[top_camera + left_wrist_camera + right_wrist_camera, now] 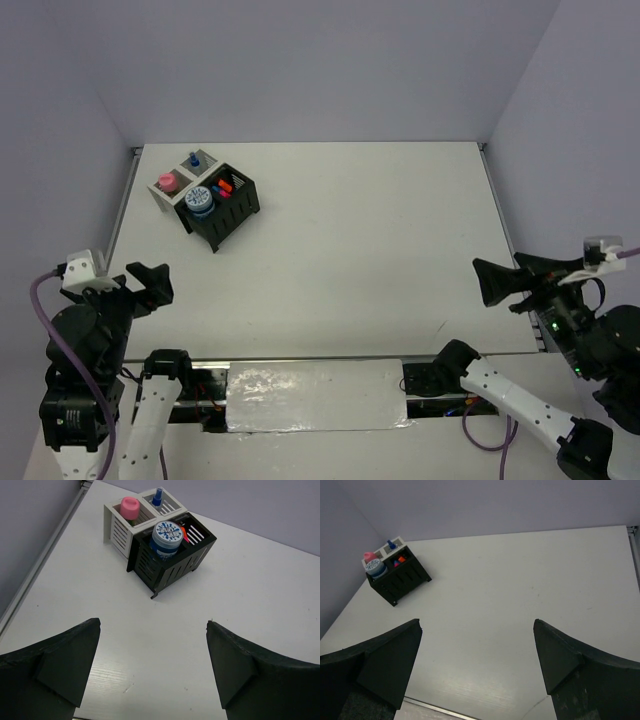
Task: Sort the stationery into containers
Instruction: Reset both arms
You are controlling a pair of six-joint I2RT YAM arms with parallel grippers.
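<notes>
Black mesh desk organiser [232, 215] at the far-left corner of the white desk [380, 250], touching two light-grey square mesh cups [119, 530]; round blue-white patterned tin [167, 535], bright-capped markers [225, 186], pink stick [129, 507] and tiny blue-capped bottle [158, 496] all inside. Seemingly finished. Left tool [153, 625] and right tool [478, 623] both released wide, gripping nothing, near the front edge. Hold them back there; avoid nudging the containers.

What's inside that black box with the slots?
A round blue-and-white tin fills one compartment of the black box; an orange cap peeks out beside it. Whatever lies beneath the tin is hidden.
</notes>
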